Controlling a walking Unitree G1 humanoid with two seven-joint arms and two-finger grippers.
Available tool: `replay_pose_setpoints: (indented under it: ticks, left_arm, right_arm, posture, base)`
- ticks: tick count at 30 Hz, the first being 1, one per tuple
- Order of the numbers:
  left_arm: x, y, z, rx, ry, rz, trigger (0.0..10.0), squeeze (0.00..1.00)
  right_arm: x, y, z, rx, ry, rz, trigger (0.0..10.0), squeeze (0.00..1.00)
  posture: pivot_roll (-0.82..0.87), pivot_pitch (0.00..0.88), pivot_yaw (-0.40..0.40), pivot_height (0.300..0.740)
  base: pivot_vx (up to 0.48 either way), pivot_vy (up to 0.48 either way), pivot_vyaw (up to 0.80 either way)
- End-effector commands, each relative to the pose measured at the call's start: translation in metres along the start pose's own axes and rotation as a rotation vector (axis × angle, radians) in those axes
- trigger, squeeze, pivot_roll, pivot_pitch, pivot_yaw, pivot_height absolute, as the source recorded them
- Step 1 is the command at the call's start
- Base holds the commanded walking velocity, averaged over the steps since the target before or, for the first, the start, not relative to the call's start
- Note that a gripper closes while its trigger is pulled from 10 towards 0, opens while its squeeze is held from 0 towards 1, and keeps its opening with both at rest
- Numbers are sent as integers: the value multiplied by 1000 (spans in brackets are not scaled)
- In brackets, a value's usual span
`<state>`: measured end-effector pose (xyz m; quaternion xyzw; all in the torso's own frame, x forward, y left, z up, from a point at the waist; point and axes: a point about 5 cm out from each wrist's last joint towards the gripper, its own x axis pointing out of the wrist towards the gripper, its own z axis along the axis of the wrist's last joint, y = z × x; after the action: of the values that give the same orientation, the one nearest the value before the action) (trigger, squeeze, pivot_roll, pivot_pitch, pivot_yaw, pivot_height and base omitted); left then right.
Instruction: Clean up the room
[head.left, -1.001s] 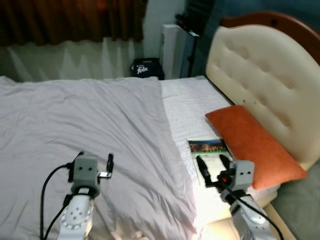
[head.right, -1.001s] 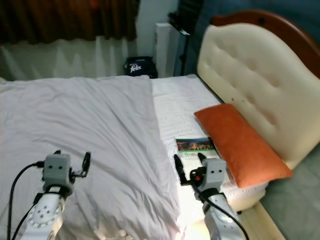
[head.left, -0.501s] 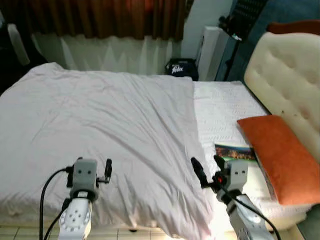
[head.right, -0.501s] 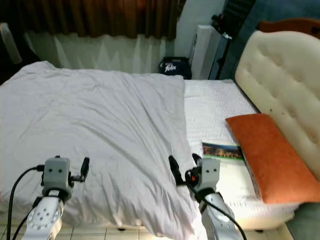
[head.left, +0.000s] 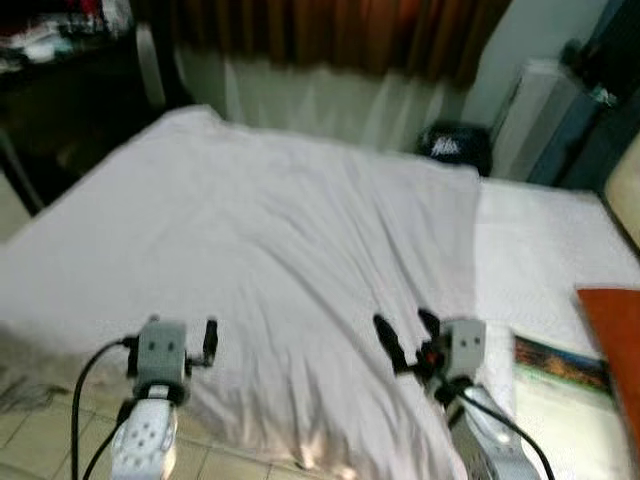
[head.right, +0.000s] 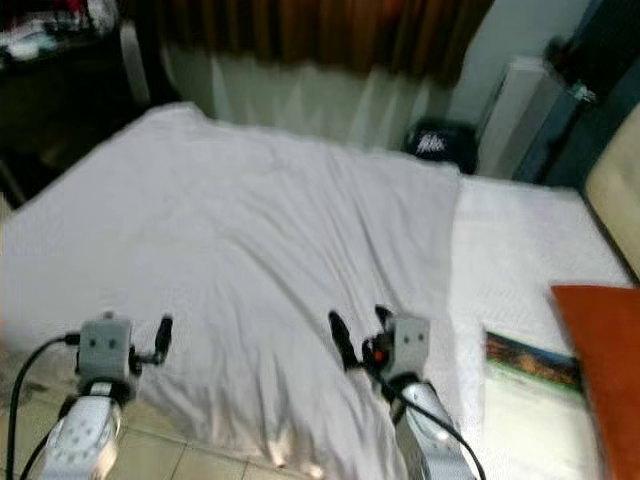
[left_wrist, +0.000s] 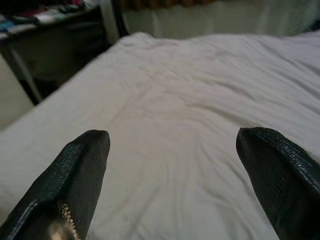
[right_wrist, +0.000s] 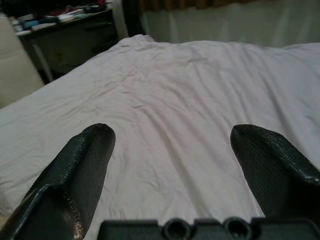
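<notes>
White duvet (head.left: 300, 260) now fills the view: the camera has swung left, pushing the magazine (head.left: 560, 362) and orange pillow (head.left: 615, 330) to the right edge. Both the left end effector (head.left: 195, 343) and right end effector (head.left: 408, 335) hover apart, empty, probably seeking another target.

Brown curtains (head.left: 330, 35) hang behind — perhaps a radiator (head.left: 525, 115) beside.
</notes>
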<state>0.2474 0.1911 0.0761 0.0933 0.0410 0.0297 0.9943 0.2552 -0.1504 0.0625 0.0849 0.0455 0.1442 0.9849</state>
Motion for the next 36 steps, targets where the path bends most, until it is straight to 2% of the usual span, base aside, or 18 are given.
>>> replay_pose_setpoints:
  ticks: [1, 9, 13, 17, 21, 23, 28, 33, 36]
  left_arm:
    - [-3, -5, -6, 0, 26, -22, 10000, 0]
    - [-3, -5, -4, -28, 5, -44, 10000, 0]
    - [-4, -3, -4, -30, 5, -39, 10000, 0]
    - [-4, 0, -4, -38, 0, -25, 10000, 0]
    - [-3, 10, 9, 21, -73, 10, 10000, 0]
    - [1, 12, 19, 23, -109, -2, 10000, 0]
    - [13, 16, 30, 42, -131, 20, 10000, 0]
    - [12, 16, 34, 61, -152, 13, 10000, 0]
    - [15, 21, 44, 78, -188, 13, 10000, 0]
  right_arm:
    - [-3, -7, -3, -14, 26, -20, 10000, 0]
    - [-4, -8, -4, -7, 25, -39, 10000, 0]
    - [-4, -10, -5, -6, 27, -48, 10000, 0]
    - [-5, -19, 18, 5, -127, -141, 10000, 0]
    - [-2, -15, 42, -36, -214, -146, 10000, 0]
    - [1, -13, 42, -33, -207, -135, 10000, 0]
    - [6, -6, 36, -42, -173, -96, 10000, 0]
    - [7, -4, 35, -43, -159, -88, 10000, 0]
    - [3, -2, 26, -57, -115, -75, 10000, 0]
  posture:
    - [28, 0, -45, 740]
    - [29, 0, -44, 740]
    - [30, 0, -45, 740]
    - [35, 0, -48, 740]
    - [41, 0, -54, 740]
    - [46, 0, -58, 740]
    - [55, 0, -65, 740]
    - [57, 0, -66, 740]
    - [63, 0, -66, 740]
  base:
    - [0, 0, 519]
    - [0, 0, 0]
    - [314, 362, 0]
    - [295, 367, 0]
    - [0, 0, 0]
    - [0, 0, 0]
    - [0, 0, 0]
    - [0, 0, 0]
    - [0, 0, 0]
